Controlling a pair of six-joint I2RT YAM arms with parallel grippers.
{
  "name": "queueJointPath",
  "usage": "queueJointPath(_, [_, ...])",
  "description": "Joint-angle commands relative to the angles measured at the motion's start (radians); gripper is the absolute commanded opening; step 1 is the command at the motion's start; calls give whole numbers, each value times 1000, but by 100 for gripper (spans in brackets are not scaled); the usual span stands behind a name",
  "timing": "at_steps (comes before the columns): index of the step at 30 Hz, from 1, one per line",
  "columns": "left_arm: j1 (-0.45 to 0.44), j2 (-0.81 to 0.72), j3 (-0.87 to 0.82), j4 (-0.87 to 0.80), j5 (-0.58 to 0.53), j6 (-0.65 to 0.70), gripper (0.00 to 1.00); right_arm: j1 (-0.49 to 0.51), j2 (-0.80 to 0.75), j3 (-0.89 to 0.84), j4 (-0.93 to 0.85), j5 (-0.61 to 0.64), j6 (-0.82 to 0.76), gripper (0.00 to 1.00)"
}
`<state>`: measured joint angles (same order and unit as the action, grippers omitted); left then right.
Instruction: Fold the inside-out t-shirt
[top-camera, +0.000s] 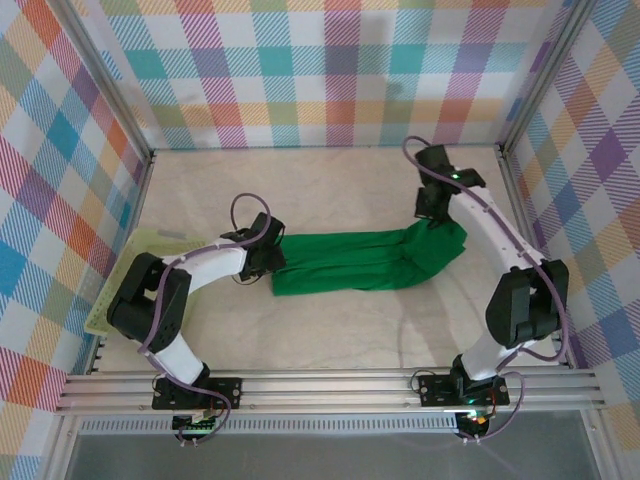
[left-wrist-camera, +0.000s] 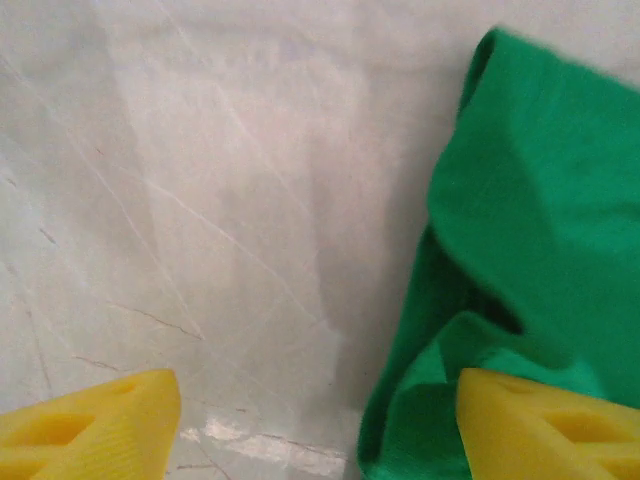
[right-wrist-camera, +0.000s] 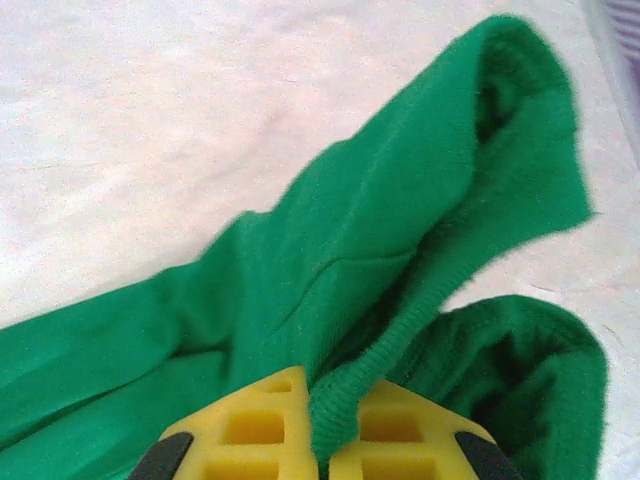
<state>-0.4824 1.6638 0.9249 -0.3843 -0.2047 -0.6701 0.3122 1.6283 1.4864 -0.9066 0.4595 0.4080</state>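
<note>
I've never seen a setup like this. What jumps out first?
A bright green t-shirt lies bunched into a long band across the middle of the pale table. The right gripper pinches its ribbed edge at one end, and loud pastel plaid walls surround everything.

The left arm (top-camera: 200, 265) is reaching in low from its base, elbow folded out to the left, and its left hand (top-camera: 264, 257) is hanging with the yellow fingers (left-wrist-camera: 100, 420) spread wide apart. The right arm (top-camera: 490, 225) is stretching far forward and bending down at the wrist, its right hand (top-camera: 432, 204) pinching the ribbed edge of the bright green cloth t-shirt (right-wrist-camera: 330, 260) between closed fingers.
</note>
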Motion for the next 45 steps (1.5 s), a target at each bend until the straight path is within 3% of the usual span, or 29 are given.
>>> queueJointPath(1, [-17,27,-26,38,42,6,67,105,50,84,-106,-65,8,0])
queueJointPath(6, [-26,23,-54,87,73,4,53,247,140,178,-75,-235,85,0])
queueJointPath(12, [-53,17,-99,169,107,-9,45,337,220,224,25,-408,197,0])
queueJointPath(18, [-74,9,-146,224,123,-28,38,393,277,244,135,-491,276,0])
queueJointPath(26, [-90,-9,-175,246,123,-30,32,437,402,392,162,-585,307,0])
queueJointPath(39, [-93,-65,-222,284,110,-37,30,474,513,444,214,-646,357,0])
queueJointPath(42, [-93,-89,-237,286,94,-49,33,482,533,454,224,-644,363,5])
queueJointPath(45, [-93,-154,-276,276,40,-81,40,484,550,488,203,-650,345,29])
